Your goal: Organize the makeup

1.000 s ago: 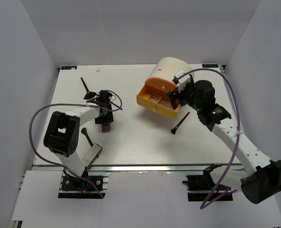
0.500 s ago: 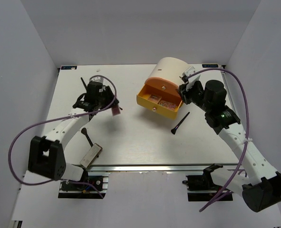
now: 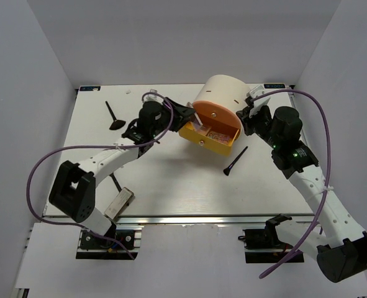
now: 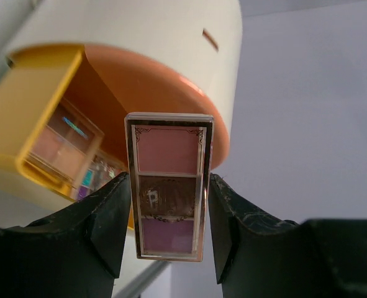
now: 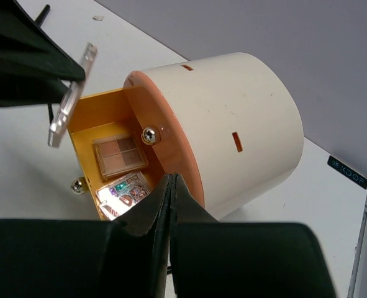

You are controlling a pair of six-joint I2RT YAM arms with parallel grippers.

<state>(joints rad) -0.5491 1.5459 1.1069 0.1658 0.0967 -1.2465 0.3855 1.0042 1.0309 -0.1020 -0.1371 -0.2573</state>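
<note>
My left gripper (image 4: pixel 169 205) is shut on a slim eyeshadow palette (image 4: pixel 169 192) with pink, brown and mauve pans, held upright in the air just left of the open yellow drawer (image 3: pixel 211 138). That drawer holds a brown palette (image 5: pixel 117 154) and a multicoloured palette (image 5: pixel 122 190). My right gripper (image 5: pixel 171 180) is shut on nothing and hovers at the right side of the cream drawer unit (image 3: pixel 220 93). From the right wrist the held palette (image 5: pixel 71 96) shows edge-on above the drawer's left wall.
A black brush (image 3: pixel 235 161) lies right of the drawer. Another brush (image 3: pixel 114 115) lies at the far left, a third (image 3: pixel 115 181) near the left arm. A silvery compact (image 3: pixel 119 203) rests at the table's front edge.
The left arm swung right, carrying the palette from the left of the table up to the drawer. The right gripper drew back from the drawer and closed.
</note>
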